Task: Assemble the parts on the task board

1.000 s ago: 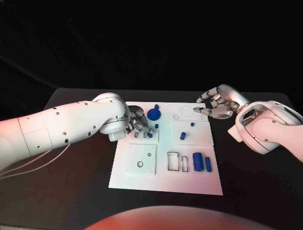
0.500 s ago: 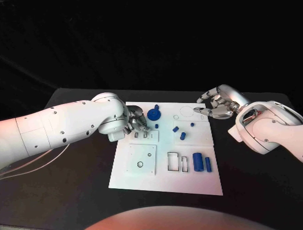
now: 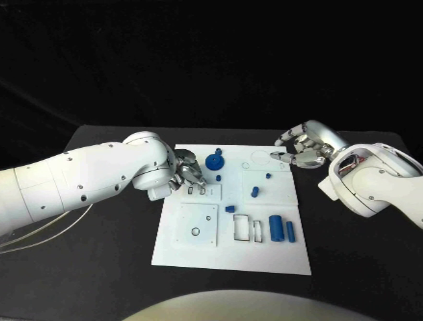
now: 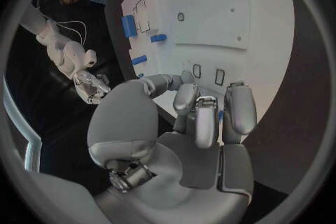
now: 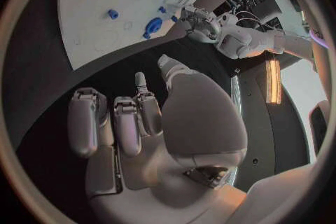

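Note:
The white task board (image 3: 235, 251) lies mid-table. My left hand (image 3: 187, 175) hovers over its far left part, fingers bent down beside two small slots (image 4: 208, 74). A sliver of blue (image 4: 219, 115) shows between those fingers (image 4: 198, 117); whether it is gripped is unclear. A round blue part (image 3: 215, 160) stands just beyond the hand. A small blue piece (image 3: 230, 208) lies loose near the board's middle. My right hand (image 3: 303, 148) hangs off the far right corner, fingers curled in, holding nothing.
Two blue blocks (image 3: 276, 227) (image 3: 290, 231) sit at the board's near right, beside rectangular outlines (image 3: 242, 226). Small blue pegs (image 3: 254, 190) (image 3: 267, 176) (image 3: 218, 178) dot the far half. Black table (image 3: 86, 267) surrounds the board.
A small blue piece appeared beside my left hand's fingers and has travelled toward the board's near side. Both hands have stayed almost where they were.

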Tool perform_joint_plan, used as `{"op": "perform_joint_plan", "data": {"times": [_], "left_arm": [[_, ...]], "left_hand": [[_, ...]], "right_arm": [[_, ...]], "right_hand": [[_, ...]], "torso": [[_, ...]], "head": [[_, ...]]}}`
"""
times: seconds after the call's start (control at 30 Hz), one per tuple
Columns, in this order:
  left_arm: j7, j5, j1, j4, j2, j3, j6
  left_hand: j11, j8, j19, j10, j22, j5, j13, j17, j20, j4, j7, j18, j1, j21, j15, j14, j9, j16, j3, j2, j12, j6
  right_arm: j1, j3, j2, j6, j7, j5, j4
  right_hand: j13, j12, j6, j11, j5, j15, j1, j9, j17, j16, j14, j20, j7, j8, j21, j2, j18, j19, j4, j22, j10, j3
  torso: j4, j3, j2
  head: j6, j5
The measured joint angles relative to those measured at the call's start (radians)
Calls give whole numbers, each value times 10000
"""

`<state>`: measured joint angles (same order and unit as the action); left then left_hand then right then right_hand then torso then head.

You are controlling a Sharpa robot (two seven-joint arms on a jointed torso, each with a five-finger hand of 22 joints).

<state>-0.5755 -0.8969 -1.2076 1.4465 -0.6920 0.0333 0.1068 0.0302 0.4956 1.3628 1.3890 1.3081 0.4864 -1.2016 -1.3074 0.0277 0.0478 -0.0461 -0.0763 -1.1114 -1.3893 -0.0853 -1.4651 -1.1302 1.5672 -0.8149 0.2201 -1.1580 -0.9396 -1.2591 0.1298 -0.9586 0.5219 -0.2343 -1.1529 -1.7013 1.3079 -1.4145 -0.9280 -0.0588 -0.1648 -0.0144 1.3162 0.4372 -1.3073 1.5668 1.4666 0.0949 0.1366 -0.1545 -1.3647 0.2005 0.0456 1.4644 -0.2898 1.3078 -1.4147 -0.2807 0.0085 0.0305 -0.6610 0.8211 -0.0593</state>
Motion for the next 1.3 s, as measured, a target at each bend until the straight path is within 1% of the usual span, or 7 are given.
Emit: {"op": "perform_joint_plan", "data": {"times": [0.23,0.63,0.83,1.07,1.17,1.27,1.3], "left_arm": [[126,85,1,109,-54,1,-164],[587,288,4,416,-355,1,-572],[868,346,9,628,-523,0,-778],[1543,450,32,895,-841,0,-1253],[2086,610,62,1017,-1063,1,-1667],[2579,840,94,1101,-1236,1,-2051],[2844,999,109,1146,-1324,2,-2251]], "left_hand": [[-1,-1,-1,-1,-1,29,6,0,0,0,-17,-1,92,0,0,0,1,0,0,-39,42,-14],[-36,-244,0,-43,-2,-720,336,0,-1,-317,-21,0,240,51,0,0,25,0,19,-160,428,112],[-102,-713,-33,-326,-3,-1081,667,0,31,-606,-38,0,356,155,56,-16,398,0,36,-277,862,303],[-371,-1789,-832,-1716,-725,-2331,2560,1,315,-263,-381,-24,350,1115,288,-36,1568,-286,570,-277,3114,749],[-482,-1902,-1757,-2505,-1736,-2479,3593,1,422,-73,-463,-401,148,2198,393,-35,1847,-1166,875,-75,4309,831],[-520,-1947,-2201,-2679,-2232,-2498,3810,1,451,-5,-503,-432,10,2754,437,9,1996,-1611,1022,-44,4513,844],[-547,-2001,-2557,-2813,-2656,-2514,3967,5,489,56,-562,-600,-92,3249,534,118,2145,-2014,1110,-3,4651,854]], "right_arm": [[10,0,6,-17,-1,3,2],[26,7,9,-251,43,-136,-117],[59,15,6,-417,94,-391,-289],[144,38,41,-674,252,-1068,-639],[180,59,125,-872,353,-1628,-798],[222,80,215,-1078,428,-2182,-917],[255,91,277,-1194,455,-2488,-967]], "right_hand": [[-1,0,-30,0,-38,0,-11,23,0,0,0,0,-29,0,0,66,1,0,59,-1,0,-85],[-2,0,-29,0,-279,0,542,102,1,0,0,0,-29,0,0,221,0,0,325,-3,0,-597],[-2,0,-173,0,-442,0,751,139,-8,0,0,0,-55,-41,0,273,0,0,485,-3,0,-871],[-3,0,-503,72,-318,0,1031,171,-7,0,0,0,-136,-156,0,340,1,0,832,-4,0,-1327],[-3,-1,-597,73,-231,0,1189,150,-7,0,0,-38,-166,-156,37,395,1,-38,1039,-5,1,-1533],[-3,-1,-654,73,-231,0,1227,106,-7,0,0,-38,-115,-156,37,432,0,-38,1189,-5,1,-1683],[-3,-1,-654,85,-206,0,1227,102,-7,0,0,-38,-115,-156,37,432,1,-38,1211,-5,-12,-1705]], "torso": [[-12,-2,-10],[1,-3,-25],[-1,-8,-32],[-9,-12,-32],[-10,-12,-28],[-7,-16,-24],[-5,-18,-22]], "head": [[-56,6],[-80,19],[-82,33],[-47,38],[-34,44],[-28,46],[-27,51]]}}
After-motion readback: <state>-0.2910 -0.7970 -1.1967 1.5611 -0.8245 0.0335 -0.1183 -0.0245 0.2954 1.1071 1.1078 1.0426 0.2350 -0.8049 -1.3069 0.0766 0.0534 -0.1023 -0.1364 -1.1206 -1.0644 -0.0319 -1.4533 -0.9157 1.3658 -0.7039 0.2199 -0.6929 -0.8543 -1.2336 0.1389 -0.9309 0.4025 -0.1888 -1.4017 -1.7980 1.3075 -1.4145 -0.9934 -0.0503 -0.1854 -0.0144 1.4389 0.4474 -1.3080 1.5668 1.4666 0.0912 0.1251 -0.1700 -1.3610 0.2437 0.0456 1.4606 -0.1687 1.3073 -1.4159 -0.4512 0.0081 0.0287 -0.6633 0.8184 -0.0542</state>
